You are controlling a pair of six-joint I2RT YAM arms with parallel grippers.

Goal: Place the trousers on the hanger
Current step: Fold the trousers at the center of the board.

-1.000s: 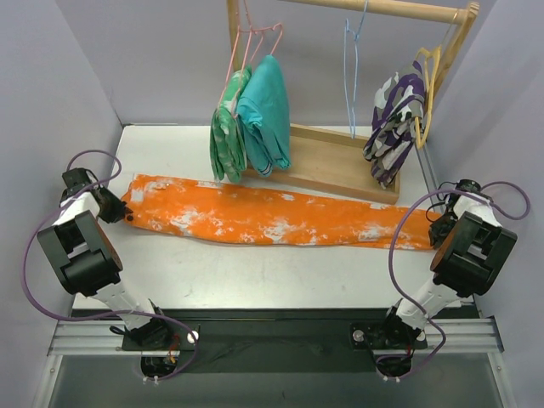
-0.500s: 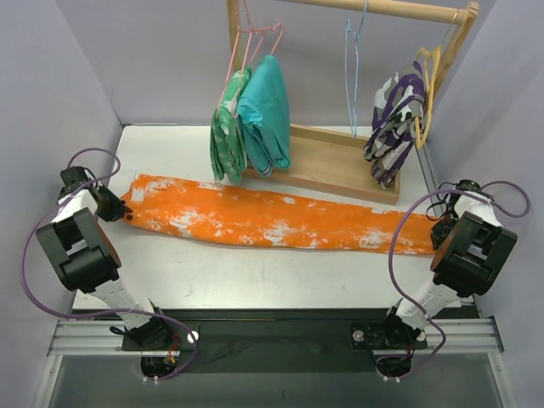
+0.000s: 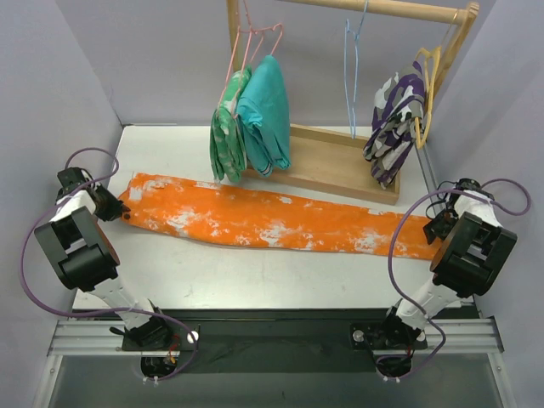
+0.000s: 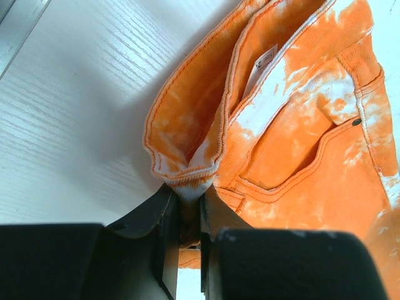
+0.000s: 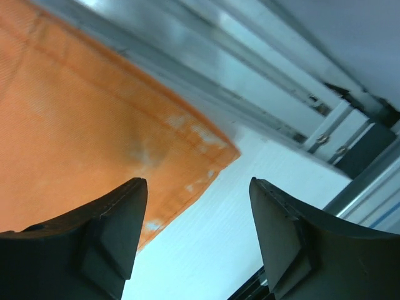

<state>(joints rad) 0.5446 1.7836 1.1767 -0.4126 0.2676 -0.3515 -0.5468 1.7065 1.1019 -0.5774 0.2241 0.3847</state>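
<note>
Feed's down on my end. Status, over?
Left tool shut on trousers at waistband. Right tool open over hem; cloth stretched along table. Hanger bare on rail, teal garment and purple one either side.

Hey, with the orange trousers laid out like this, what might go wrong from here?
1. The left jaws pinch only a thin fold of waistband on the trousers; a lift could pull it free.
2. The right jaws stand open over the leg hem, holding nothing, so that end would drag.
3. The light-blue hanger hangs between the teal garment and the purple-and-white garment, which the trousers might snag.
</note>
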